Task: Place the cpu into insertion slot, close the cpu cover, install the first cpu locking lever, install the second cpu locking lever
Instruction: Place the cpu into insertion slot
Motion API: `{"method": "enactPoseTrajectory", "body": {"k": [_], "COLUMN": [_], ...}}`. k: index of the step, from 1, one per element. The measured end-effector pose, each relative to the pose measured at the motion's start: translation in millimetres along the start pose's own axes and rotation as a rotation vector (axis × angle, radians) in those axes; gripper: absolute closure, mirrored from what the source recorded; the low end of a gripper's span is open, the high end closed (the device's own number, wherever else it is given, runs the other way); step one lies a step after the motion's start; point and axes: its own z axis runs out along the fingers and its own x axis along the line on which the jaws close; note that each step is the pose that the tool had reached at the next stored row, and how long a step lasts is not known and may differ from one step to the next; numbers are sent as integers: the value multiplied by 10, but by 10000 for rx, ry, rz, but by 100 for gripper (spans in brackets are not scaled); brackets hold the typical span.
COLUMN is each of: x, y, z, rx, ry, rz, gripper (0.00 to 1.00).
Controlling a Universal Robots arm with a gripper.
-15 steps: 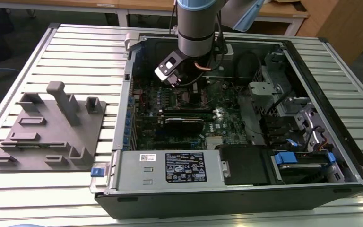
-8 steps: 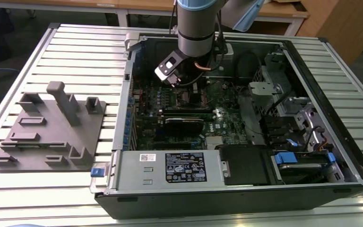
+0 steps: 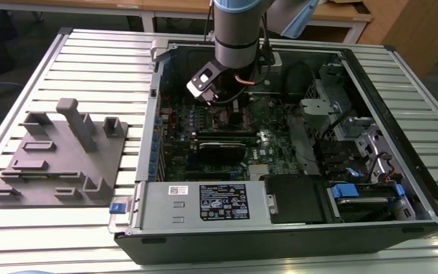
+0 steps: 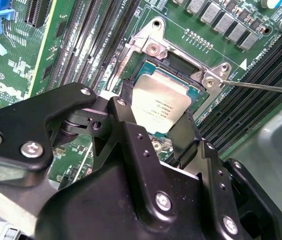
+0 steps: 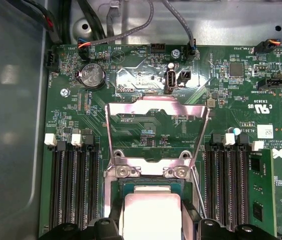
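A pale slatted metal table (image 3: pixel 89 57) spans the foreground. Beyond the table stand wooden desks (image 3: pixel 173 7). A wooden panel (image 3: pixel 405 28) rises past its far corner.

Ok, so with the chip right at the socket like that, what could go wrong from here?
The hand grips the cpu right at the insertion slot; if the chip is slightly skewed, it may seat crooked and damage the contacts. The fingers sit close to the socket rim, so they might snag it or nudge the chip when letting go. The thin locking lever juts out beside the socket and could be caught.
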Motion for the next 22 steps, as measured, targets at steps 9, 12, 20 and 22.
{"method": "enactPoseTrajectory", "body": {"k": [9, 12, 20, 22], "x": [0, 0, 2, 0], "y": [-2, -2, 0, -2], "z": [27, 27, 34, 29], "rx": [-20, -21, -30, -21], "ry": [1, 2, 18, 4], "rz": [1, 0, -1, 0], "gripper": [46, 46, 40, 40]}}
